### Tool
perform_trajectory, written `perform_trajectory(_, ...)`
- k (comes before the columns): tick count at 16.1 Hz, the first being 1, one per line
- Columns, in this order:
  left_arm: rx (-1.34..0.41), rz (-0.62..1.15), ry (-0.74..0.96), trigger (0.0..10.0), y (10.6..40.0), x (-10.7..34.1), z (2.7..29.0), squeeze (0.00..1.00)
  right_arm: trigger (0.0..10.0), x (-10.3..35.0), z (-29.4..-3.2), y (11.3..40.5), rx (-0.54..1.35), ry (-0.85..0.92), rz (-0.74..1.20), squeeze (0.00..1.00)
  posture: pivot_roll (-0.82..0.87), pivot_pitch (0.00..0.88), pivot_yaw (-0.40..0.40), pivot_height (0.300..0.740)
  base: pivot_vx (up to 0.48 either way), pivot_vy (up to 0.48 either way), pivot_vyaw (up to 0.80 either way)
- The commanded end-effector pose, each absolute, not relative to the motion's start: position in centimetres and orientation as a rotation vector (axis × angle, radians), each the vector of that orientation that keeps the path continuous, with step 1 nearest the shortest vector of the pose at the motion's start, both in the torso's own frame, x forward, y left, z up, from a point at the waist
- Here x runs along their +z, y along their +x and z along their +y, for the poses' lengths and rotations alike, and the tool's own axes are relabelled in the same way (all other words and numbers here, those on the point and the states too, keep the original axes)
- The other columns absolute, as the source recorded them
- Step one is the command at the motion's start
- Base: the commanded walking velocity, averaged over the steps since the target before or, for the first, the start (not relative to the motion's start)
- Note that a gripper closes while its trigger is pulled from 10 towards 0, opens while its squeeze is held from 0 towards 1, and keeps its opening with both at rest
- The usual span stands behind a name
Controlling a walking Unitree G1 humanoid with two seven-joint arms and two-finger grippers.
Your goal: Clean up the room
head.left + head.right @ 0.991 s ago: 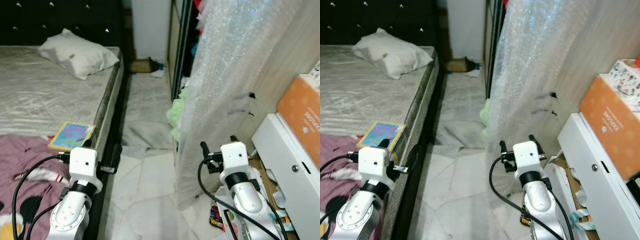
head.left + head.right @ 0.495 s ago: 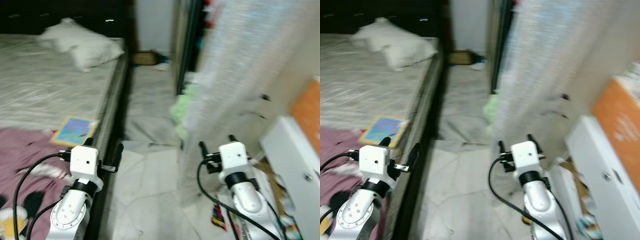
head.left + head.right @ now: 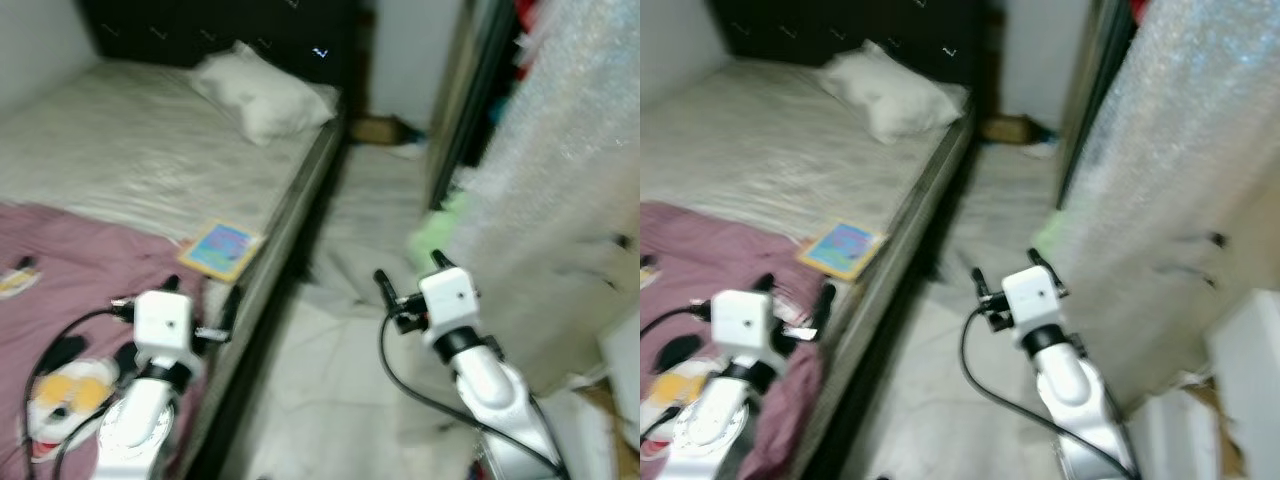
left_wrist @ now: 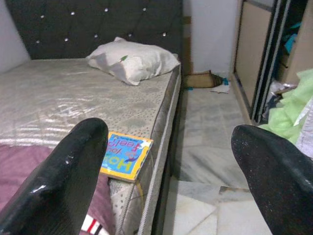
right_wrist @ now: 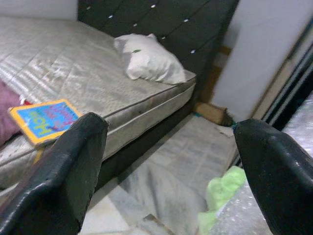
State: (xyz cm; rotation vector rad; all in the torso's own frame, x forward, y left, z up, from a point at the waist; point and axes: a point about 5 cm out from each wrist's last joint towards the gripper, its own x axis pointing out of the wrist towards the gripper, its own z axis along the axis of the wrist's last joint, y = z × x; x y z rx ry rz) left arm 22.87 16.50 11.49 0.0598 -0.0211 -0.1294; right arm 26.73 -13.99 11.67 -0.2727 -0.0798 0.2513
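Note:
A colourful book (image 3: 222, 248) lies at the edge of the grey mattress (image 3: 140, 160), beside a crumpled maroon blanket (image 3: 70, 270). A yellow and black cartoon face is printed on the blanket near my left arm. A green cloth (image 3: 440, 225) lies on the floor by the wardrobe. My left gripper (image 4: 168, 142) is open and empty, held low over the bed's edge with the book (image 4: 124, 152) ahead of it. My right gripper (image 3: 410, 270) is open and empty above the marble floor in the aisle.
A white pillow (image 3: 265, 95) lies against the black tufted headboard (image 4: 98, 24). A cardboard box (image 3: 378, 130) and litter sit at the aisle's far end. Bubble wrap (image 3: 570, 150) covers furniture on the right, beside the dark sliding wardrobe (image 4: 264, 58). The view is blurred.
The camera has swung to the left, bringing more of the bed, blanket and printed face into view and losing the white and orange boxes. Both arms have moved and turned, grippers open.

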Motion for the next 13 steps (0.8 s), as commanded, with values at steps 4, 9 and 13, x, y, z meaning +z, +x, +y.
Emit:
perform_trajectory(4,-0.14,-0.031,0.061,10.0,23.13,11.63,16.49,0.0,10.0,11.42,-13.92,26.72,0.262,-0.264,-0.071,0.0,-0.04,0.054,-0.019,0.74,0.0,0.0,0.8)
perform_trajectory(9,-0.15,-0.035,0.056,10.0,23.21,11.66,16.37,0.0,10.0,11.43,-13.93,26.79,0.266,-0.263,-0.072,0.0,-0.05,0.055,-0.02,0.74,0.0,0.0,0.8)
perform_trajectory(13,-0.169,-0.042,0.042,10.0,23.21,11.68,16.16,0.0,10.0,11.24,-13.83,26.79,0.282,-0.258,-0.067,0.0,-0.04,0.054,-0.021,0.74,0.0,0.0,0.8)
